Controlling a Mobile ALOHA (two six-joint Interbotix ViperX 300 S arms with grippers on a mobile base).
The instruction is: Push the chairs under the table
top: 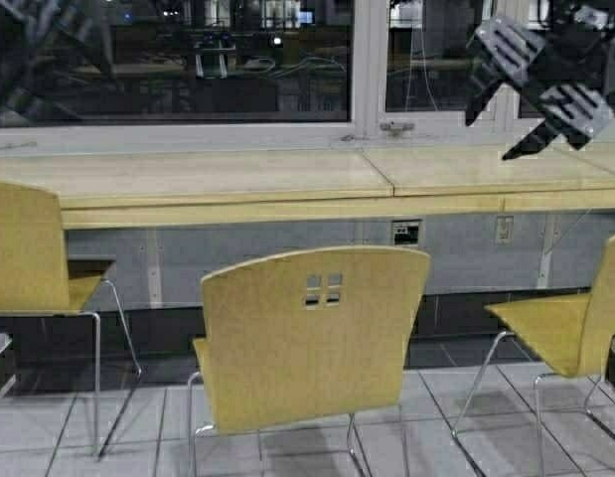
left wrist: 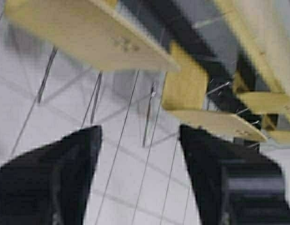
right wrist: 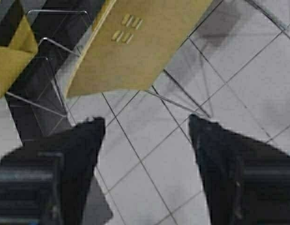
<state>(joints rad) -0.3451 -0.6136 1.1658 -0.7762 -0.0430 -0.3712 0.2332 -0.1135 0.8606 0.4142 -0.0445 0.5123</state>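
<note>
**Three chairs found pulled out from table; both grippers raised and holding nothing**

The table (top: 287, 179) was observed running across the full width of the high view, below a window (top: 188, 60), with its thick pale-yellow front edge facing the robot. A wall socket (top: 406, 233) was noted on the grey panel beneath the top.

Three chairs were recorded, all standing on the tiled floor (top: 436, 417), none tucked under the top:
- Centre chair (top: 312, 333): nearest the camera, backrest toward the robot, four square cutouts visible, approx. in line w/ the seam in the tabletop. Set clear of the table edge.
- Left chair (top: 29, 253): at the left frame edge, seat pointed toward the table; front of seat appeared to lie close under the edge, though this could not be confirmed from the angle.
- Right chair (top: 575, 333): at the right frame edge, only partly in view.

Right gripper (top: 540, 84) was seen held high at upper right, above the table; in the right wrist view its fingers (right wrist: 74, 159) were spread wide w/ only floor and a chair back between them. Left gripper (left wrist: 140, 154) was likewise found spread apart in the left wrist view, nothing grasped, chairs visible beyond it; in the high view only a dark part of that arm was seen at upper left.
</note>
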